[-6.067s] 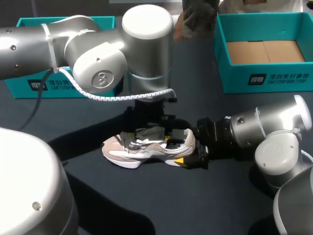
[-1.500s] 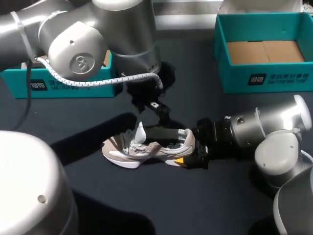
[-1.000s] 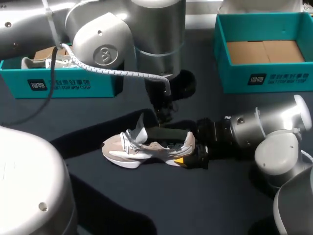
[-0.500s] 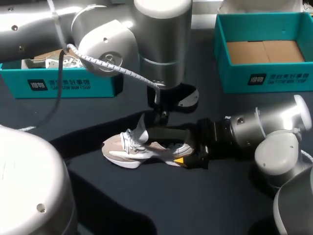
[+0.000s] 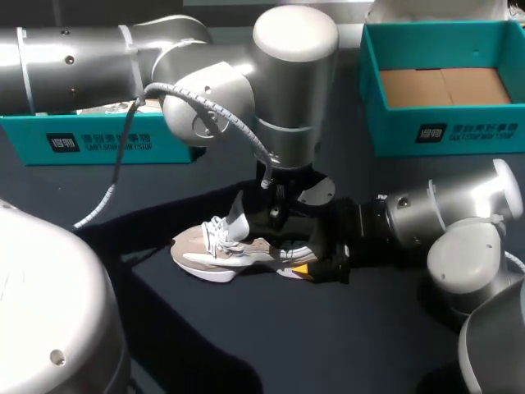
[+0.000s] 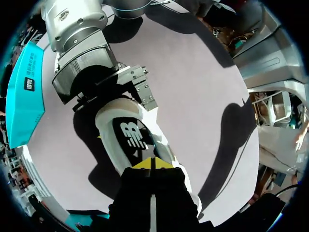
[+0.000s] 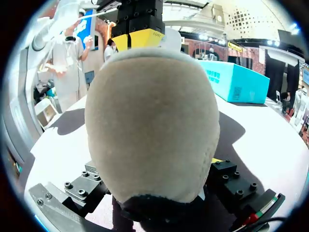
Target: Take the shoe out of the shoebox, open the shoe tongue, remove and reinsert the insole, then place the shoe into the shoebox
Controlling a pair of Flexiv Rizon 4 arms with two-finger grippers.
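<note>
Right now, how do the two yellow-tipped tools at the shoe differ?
The left tool points down from above into the shoe's opening, over the insole; the right tool lies low along the table, at the heel. The left tool's tips are pressed together; the right tool's fingers stand wide apart, one on each side of the heel, holding it. Both have yellow tips and work on the same shoe.

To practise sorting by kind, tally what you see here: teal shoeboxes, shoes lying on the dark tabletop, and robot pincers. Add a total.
Teal shoeboxes: 2 (left shoebox, right shoebox)
Shoes on the tabletop: 1 (shoe)
Pincers: 2 (left pincer, right pincer)
Total: 5
</note>
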